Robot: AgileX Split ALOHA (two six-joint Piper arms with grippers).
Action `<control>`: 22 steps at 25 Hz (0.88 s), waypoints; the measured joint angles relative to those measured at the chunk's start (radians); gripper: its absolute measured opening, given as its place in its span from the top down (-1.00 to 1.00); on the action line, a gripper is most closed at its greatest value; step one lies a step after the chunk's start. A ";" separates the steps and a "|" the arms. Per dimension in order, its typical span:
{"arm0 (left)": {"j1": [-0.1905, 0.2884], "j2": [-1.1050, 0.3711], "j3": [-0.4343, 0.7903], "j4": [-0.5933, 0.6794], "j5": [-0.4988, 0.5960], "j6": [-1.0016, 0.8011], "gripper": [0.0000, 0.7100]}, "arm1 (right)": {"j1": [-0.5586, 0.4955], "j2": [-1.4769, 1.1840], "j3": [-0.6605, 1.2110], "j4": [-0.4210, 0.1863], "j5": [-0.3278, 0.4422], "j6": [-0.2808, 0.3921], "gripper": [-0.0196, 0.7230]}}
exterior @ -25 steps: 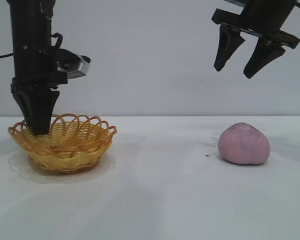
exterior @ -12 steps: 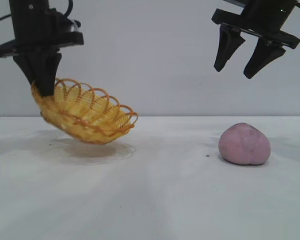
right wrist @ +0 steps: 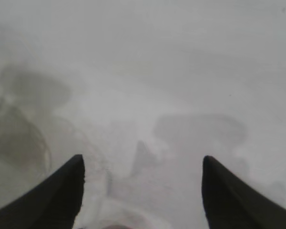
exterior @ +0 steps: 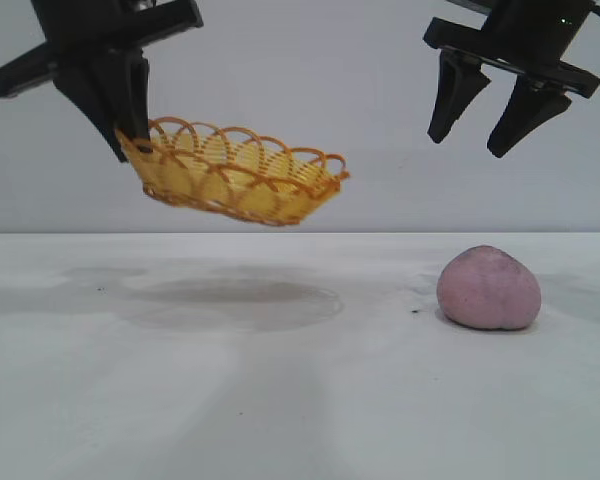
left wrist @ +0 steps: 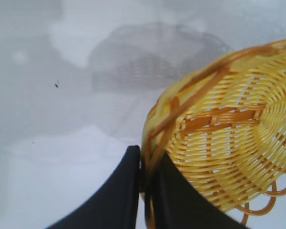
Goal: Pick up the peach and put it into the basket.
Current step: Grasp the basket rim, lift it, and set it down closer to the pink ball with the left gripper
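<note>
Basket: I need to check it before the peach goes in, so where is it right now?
In the exterior view the basket hangs above the table at the left, its rim pinched in the left gripper.

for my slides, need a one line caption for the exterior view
Left claw holds the basket by its rim above the table; right claw hangs open above the peach.

We note soft, even light from overhead in the exterior view; the lifted yellow-orange woven wicker basket (exterior: 238, 180) casts a faint oval shadow on the white matte table (exterior: 280, 400), and no glare shows. Left wrist view: weave sharp, table behind it soft. Right wrist view: hazy and washed out, with only vague grey shadows
</note>
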 joint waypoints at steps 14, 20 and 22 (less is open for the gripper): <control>-0.030 0.037 0.253 -0.311 -0.252 0.052 1.00 | 0.000 0.000 0.000 0.002 0.000 0.000 -0.23; -0.028 0.070 0.253 -0.324 -0.256 0.077 1.00 | 0.000 0.000 0.000 0.002 0.000 0.000 -0.23; -0.028 0.070 0.253 -0.340 -0.263 0.079 1.00 | 0.000 0.000 0.000 0.002 0.000 0.000 -0.23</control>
